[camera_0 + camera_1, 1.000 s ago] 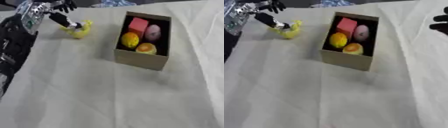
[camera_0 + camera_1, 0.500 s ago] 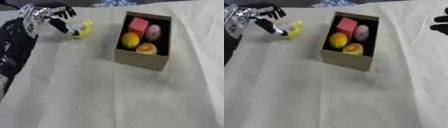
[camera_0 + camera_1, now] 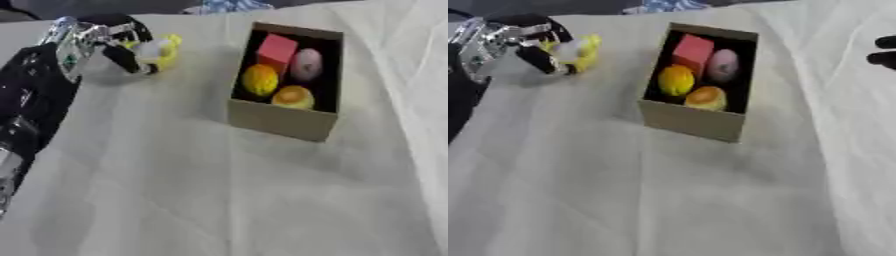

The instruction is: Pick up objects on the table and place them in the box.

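Observation:
A yellow toy (image 3: 163, 50) with a pale patch lies at the far left of the cloth-covered table (image 3: 219, 190). My left hand (image 3: 103, 44) is over it, thumb and fingers curled round its left side. The open cardboard box (image 3: 280, 120) stands to its right. Inside are a red cube (image 3: 277, 48), a pink egg shape (image 3: 306, 64), a yellow round fruit (image 3: 260, 80) and an orange one (image 3: 293, 96). My right hand (image 3: 884, 51) shows only as a dark shape at the right edge, away from the box.
A blue-and-white thing (image 3: 229, 6) lies beyond the table's far edge. The cloth is creased in front of the box. My black left arm (image 3: 31, 100) runs down the left side.
My left hand has closed in on the yellow toy, its fingers now wrapped about it. The toy has shifted slightly away from me. The box and my right hand have stayed put.

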Tool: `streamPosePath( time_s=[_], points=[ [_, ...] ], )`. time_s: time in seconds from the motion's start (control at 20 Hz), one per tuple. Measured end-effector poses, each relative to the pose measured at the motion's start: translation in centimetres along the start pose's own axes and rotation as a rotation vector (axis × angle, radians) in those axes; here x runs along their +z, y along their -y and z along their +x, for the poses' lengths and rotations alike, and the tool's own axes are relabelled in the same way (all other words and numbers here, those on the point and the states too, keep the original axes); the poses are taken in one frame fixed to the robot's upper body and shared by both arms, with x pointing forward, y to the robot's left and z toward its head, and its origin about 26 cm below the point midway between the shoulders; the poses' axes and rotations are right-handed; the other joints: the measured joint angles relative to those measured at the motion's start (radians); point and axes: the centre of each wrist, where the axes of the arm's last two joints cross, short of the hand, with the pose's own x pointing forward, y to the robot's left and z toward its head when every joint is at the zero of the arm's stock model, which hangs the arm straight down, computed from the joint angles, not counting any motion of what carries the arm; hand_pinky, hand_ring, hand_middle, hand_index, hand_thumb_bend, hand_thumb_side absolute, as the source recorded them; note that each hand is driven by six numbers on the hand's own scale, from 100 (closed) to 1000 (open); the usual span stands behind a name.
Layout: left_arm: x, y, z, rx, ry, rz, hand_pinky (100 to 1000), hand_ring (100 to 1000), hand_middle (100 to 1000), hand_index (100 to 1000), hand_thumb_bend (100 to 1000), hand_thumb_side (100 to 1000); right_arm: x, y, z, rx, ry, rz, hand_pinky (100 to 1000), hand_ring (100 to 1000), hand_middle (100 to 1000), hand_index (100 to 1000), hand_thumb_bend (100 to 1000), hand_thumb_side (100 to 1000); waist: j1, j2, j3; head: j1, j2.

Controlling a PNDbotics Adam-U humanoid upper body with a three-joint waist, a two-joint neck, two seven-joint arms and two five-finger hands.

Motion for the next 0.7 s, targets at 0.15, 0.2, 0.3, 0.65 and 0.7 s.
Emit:
streamPosePath(
  time_s=[0.15,0.2,0.3,0.65,0.7],
  points=[
    [-0.1,0.1,0.1,-0.02,-0.011,0.004,791,728,704,790,236,361,0.0,0.0,0.0,0.0,0.0,-0.002,898,750,739,887,100,721,0.0,0.001,-0.005,0.005,-0.003],
    [-0.1,0.1,0.1,-0.029,-0.017,0.007,787,720,693,776,207,351,0.0,0.0,0.0,0.0,0.0,-0.002,898,750,738,886,100,721,0.0,0.001,-0.006,0.006,-0.003],
    [-0.2,0.2,0.4,-0.042,-0.023,0.017,770,692,657,740,163,250,0.0,0.0,0.0,0.001,0.0,-0.004,898,749,737,886,100,721,0.001,0.001,-0.007,0.009,-0.003],
    [-0.3,-0.2,1.1,-0.091,-0.017,0.113,751,643,604,695,117,227,0.0,0.1,0.0,0.002,-0.004,-0.009,898,747,735,884,100,718,0.001,0.001,-0.008,0.013,-0.003],
    [-0.2,-0.5,1.3,-0.095,-0.004,0.131,752,641,603,695,116,227,0.1,0.1,0.0,0.002,-0.007,-0.009,898,747,735,884,100,717,0.001,-0.001,-0.006,0.012,-0.002]
  ],
)
